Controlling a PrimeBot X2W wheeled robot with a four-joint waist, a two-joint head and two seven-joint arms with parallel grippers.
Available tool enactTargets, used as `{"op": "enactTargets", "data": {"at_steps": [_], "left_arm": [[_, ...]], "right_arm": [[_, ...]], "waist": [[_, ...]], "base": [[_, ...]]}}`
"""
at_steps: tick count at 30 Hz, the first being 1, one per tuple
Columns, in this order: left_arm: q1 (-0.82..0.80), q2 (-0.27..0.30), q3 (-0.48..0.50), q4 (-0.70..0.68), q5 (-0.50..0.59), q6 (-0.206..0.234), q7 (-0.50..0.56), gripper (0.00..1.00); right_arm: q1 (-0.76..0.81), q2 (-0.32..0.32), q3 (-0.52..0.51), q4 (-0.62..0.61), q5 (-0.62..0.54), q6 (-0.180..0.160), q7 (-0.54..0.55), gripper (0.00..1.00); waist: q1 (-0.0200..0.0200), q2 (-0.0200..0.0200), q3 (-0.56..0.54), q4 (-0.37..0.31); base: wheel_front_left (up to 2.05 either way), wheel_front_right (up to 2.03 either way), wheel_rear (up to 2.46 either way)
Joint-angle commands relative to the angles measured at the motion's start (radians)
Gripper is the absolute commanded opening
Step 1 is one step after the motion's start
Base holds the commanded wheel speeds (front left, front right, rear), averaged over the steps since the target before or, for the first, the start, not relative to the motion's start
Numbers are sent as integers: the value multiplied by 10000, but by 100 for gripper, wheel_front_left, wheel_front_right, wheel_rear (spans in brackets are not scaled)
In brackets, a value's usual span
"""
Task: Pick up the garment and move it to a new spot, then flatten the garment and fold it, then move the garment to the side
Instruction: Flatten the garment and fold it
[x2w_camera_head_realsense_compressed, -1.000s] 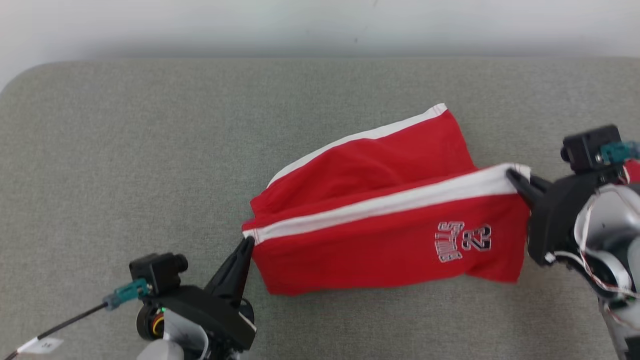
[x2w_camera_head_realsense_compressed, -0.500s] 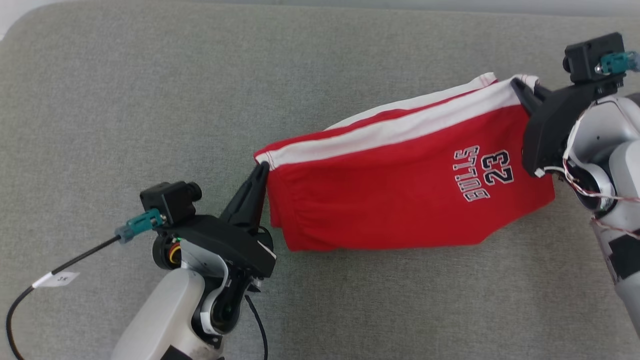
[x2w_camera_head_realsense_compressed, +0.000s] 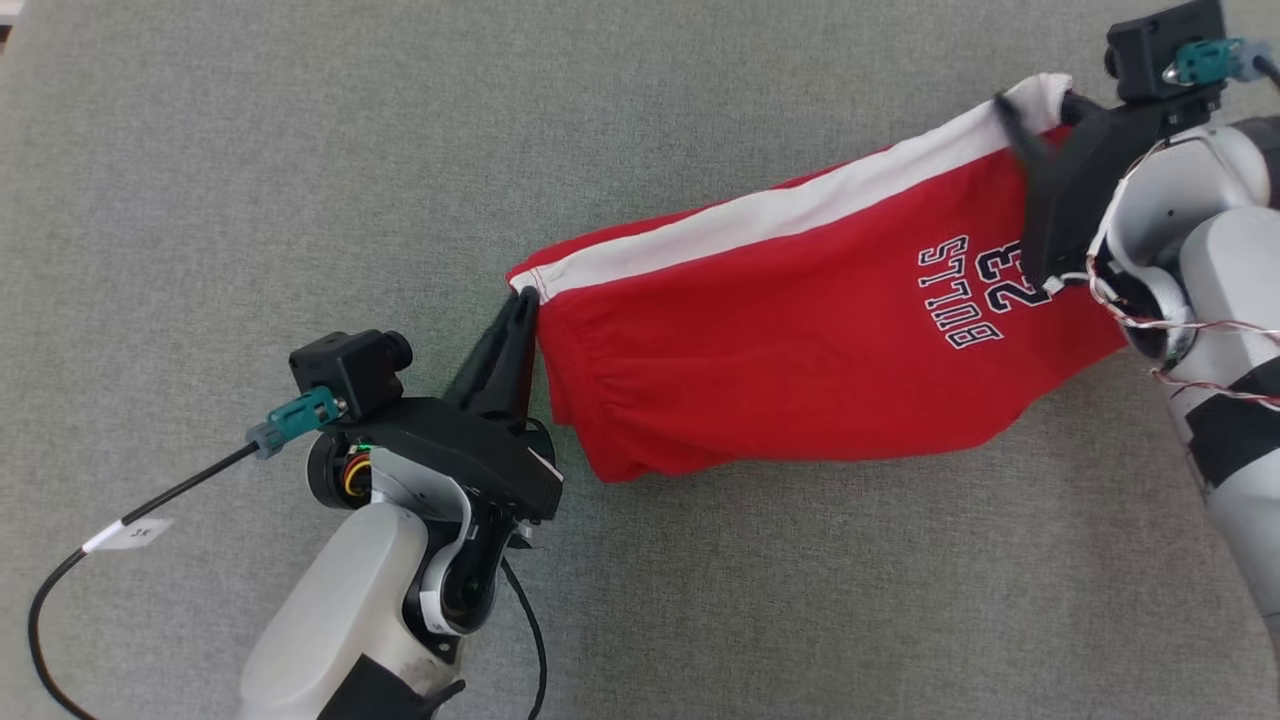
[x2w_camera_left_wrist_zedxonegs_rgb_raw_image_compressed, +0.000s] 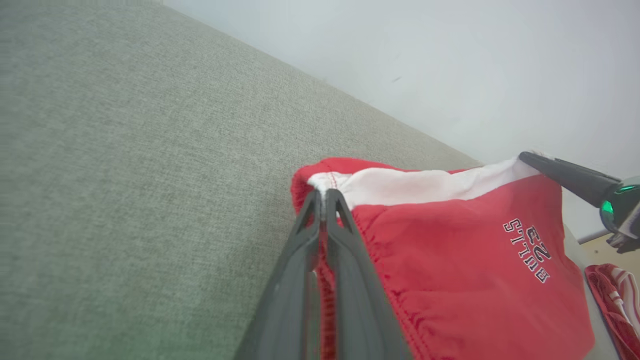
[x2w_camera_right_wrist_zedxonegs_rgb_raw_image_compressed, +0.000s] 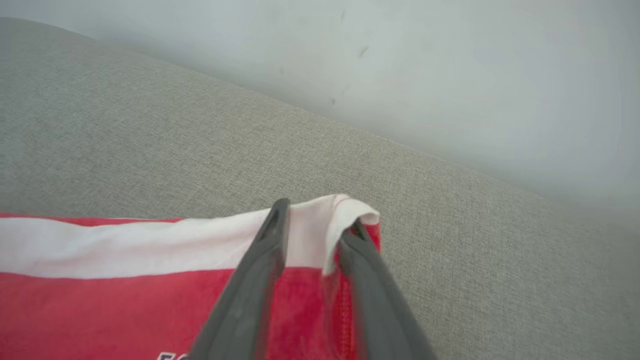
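We have the shorts (x2w_camera_head_realsense_compressed: 800, 330) doubled over, left gripper (x2w_camera_head_realsense_compressed: 520, 300) pinching one corner, right gripper (x2w_camera_head_realsense_compressed: 1035, 105) parted around the other; smoothing and moving them aside seem left.

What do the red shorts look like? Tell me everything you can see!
The red shorts are soft, thin cloth with a white stripe along the top edge and BULLS 23 printed sideways in the head view near the right end. The left end is gathered and crinkly. They are stretched out sideways between two grippers: the left gripper pinches the left white corner with fingers shut, while the right gripper has fingers parted around the other corner. Below lies a grey fabric surface.
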Motion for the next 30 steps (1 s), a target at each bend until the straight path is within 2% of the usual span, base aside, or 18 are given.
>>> {"op": "enactTargets", "data": {"at_steps": [1,9,17,22,27,30], "left_arm": [[-126,-1,47,48,83,54,-92,100],[369,305,-11,311,716,52,-1129,100],[1961,678,798,-392,2008,301,-1696,100],[3225,473,1776,-1572,3638,438,-1684,100],[3996,7,2534,-2617,4821,337,-1688,100],[4575,-346,3037,-3154,5401,73,-1689,100]], "right_arm": [[-97,54,89,80,68,-27,-93,100],[7,-185,599,540,785,-27,-142,100],[1043,-654,476,589,1724,-27,190,100],[1701,-800,233,730,1961,-27,256,100],[2080,-654,-263,1055,2116,-27,185,100],[2161,-610,-524,1263,2030,-27,113,100]], "waist": [[-2,-2,-73,-6],[-2,-2,-754,-85],[-2,-2,-1674,-72],[-2,-2,-1963,69],[-2,-2,-1974,190],[-2,-2,-1885,293]], "base": [[0,0,0],[0,0,0],[0,0,0],[0,0,0],[0,0,0],[0,0,0]]}}
